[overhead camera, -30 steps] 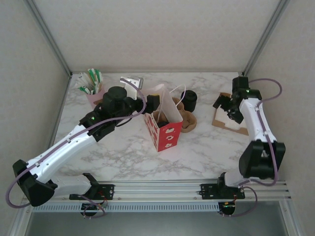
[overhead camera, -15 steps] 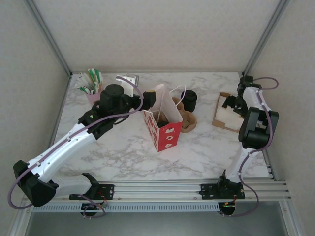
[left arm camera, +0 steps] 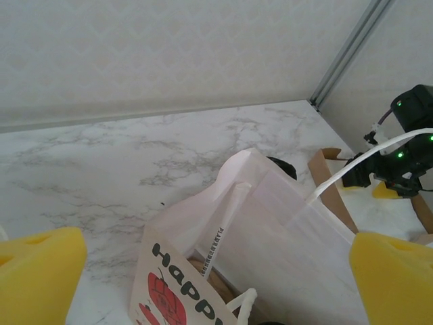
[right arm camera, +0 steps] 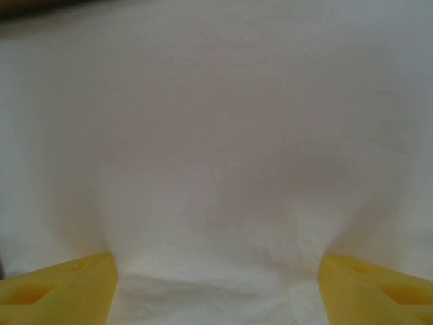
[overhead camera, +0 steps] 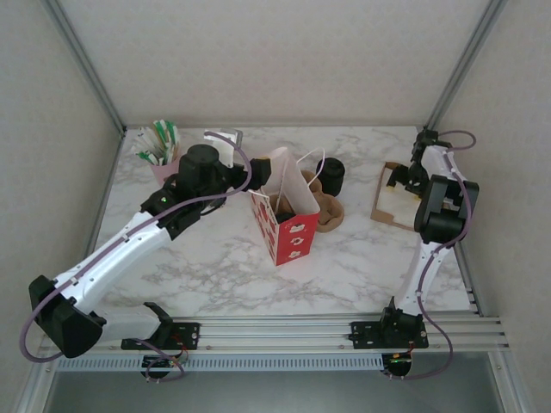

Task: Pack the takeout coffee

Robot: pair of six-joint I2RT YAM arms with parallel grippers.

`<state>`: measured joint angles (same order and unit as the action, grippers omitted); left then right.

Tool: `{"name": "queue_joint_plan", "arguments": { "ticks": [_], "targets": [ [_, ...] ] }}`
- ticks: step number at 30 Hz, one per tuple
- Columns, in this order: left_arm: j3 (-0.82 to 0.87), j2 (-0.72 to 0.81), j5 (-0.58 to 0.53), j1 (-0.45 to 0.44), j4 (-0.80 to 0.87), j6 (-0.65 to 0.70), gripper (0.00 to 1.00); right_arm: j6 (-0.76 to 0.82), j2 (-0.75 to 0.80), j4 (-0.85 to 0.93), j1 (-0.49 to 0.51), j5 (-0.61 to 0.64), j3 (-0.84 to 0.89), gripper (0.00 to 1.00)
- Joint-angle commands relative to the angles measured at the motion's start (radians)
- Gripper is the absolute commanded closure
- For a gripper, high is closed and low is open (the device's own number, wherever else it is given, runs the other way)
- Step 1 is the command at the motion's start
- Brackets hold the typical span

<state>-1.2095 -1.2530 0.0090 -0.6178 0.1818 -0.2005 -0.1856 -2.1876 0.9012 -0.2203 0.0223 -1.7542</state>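
The red-and-white bag stands on the table; a dark round top inside looks like the coffee cup — I can't be sure. The left jaws have backed off the bag, wide open, holding nothing. Far back, the right jaws have dropped onto the white napkins and started closing, still apart, touching the paper — napkins come next, I think.

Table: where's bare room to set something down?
Widest bare marble: the near strip between the red bag and the front rail. Also open between the bag and the cardboard tray. Crowded along the back: pink cup, black stack, brown carrier.
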Motion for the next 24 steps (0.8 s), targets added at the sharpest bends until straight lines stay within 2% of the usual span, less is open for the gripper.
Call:
{"name": "queue_joint_plan", "arguments": {
  "ticks": [1, 2, 4, 8, 11, 17, 24],
  "targets": [
    [-0.004, -0.012, 0.025, 0.011, -0.024, 0.012, 0.0, 0.012, -0.074, 0.071, -0.005, -0.007, -0.006, 0.22],
    [-0.005, -0.014, 0.026, 0.01, -0.023, 0.011, 0.0, 0.011, -0.088, 0.071, -0.002, -0.011, 0.0, 0.23],
    [-0.008, -0.018, 0.027, 0.012, -0.022, 0.01, 0.0, 0.006, -0.095, 0.067, -0.001, -0.012, 0.01, 0.31],
    [-0.018, -0.025, 0.029, 0.012, -0.015, 0.01, 0.0, 0.004, -0.053, 0.064, 0.003, -0.027, 0.022, 0.3],
    [-0.013, -0.021, 0.029, 0.012, -0.016, 0.01, 0.0, 0.011, -0.028, 0.074, 0.021, -0.084, 0.014, 0.28],
    [-0.01, -0.019, 0.037, 0.012, -0.015, 0.006, 0.0, 0.015, -0.068, 0.104, 0.086, -0.145, -0.02, 0.27],
    [-0.01, -0.011, 0.037, 0.012, -0.009, 0.007, 0.0, 0.004, -0.073, 0.11, 0.174, -0.121, -0.02, 0.24]
  ]
}}
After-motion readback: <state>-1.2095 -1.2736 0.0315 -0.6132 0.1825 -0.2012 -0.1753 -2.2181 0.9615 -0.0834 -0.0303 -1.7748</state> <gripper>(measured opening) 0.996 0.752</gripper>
